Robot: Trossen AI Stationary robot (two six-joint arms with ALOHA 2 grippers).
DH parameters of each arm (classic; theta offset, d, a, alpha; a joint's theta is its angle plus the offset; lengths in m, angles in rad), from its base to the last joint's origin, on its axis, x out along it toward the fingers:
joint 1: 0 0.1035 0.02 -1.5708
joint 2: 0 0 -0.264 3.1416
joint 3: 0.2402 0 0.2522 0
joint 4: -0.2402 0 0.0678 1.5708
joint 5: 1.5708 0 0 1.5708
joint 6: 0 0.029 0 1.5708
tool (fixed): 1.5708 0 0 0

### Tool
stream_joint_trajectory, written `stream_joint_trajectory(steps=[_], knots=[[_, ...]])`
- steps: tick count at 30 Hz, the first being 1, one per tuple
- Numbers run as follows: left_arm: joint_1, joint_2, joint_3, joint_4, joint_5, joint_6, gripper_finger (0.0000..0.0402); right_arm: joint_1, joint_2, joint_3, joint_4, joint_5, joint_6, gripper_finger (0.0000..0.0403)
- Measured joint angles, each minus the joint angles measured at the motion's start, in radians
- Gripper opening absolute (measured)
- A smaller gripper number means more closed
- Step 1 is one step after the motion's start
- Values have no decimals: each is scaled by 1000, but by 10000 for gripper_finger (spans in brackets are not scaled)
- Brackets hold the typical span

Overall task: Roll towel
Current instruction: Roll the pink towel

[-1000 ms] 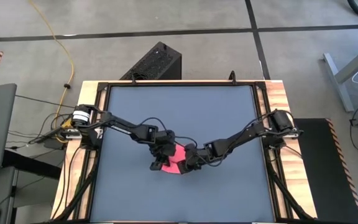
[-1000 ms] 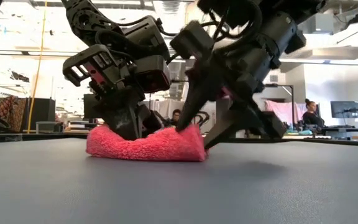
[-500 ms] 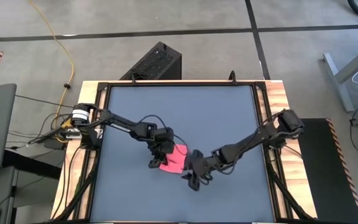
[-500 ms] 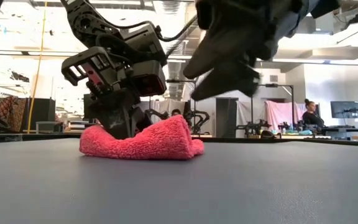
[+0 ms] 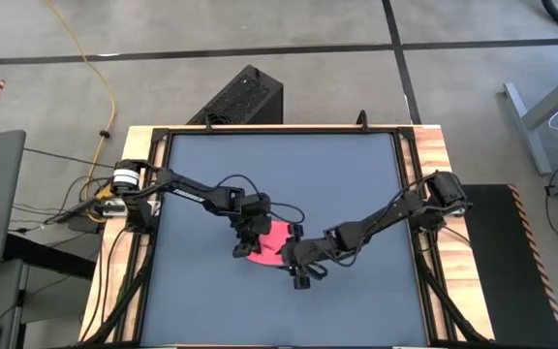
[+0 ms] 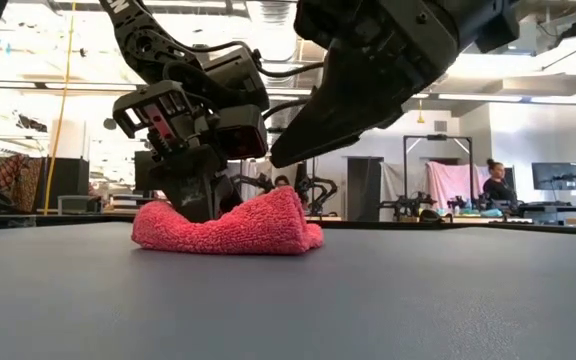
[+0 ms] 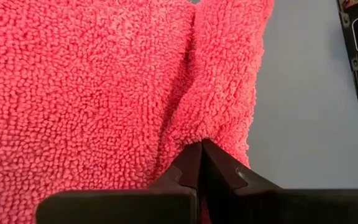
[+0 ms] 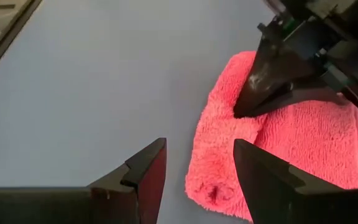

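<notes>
While the left gripper [image 7: 201, 144] presses into the roll, its fingers closed and pinning the towel [image 5: 267, 242] flat, the roll is only partly done: one edge is folded over, the cloth sitting a bit toward the table's front edge from centre. Right gripper [image 8: 194, 165] hovers just above the towel's free edge, jaws part open and holding nothing. Next move likely needs it down onto that folded lip to grab and turn it further

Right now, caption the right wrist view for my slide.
Open right gripper hovers over the table beside the towel, which the shut left gripper pins.
</notes>
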Motion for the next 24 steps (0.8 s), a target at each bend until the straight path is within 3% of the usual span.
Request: stream_joint_trajectory(steps=[14,20,24], knots=[[0,0,0,2,3,-6,0,-7,0,0,5,-53,-43,211],[0,0,0,0,4,-6,0,-15,75,7,46,-116,-32,211],[0,0,0,-9,16,-5,0,-15,98,28,41,-73,-14,211]])
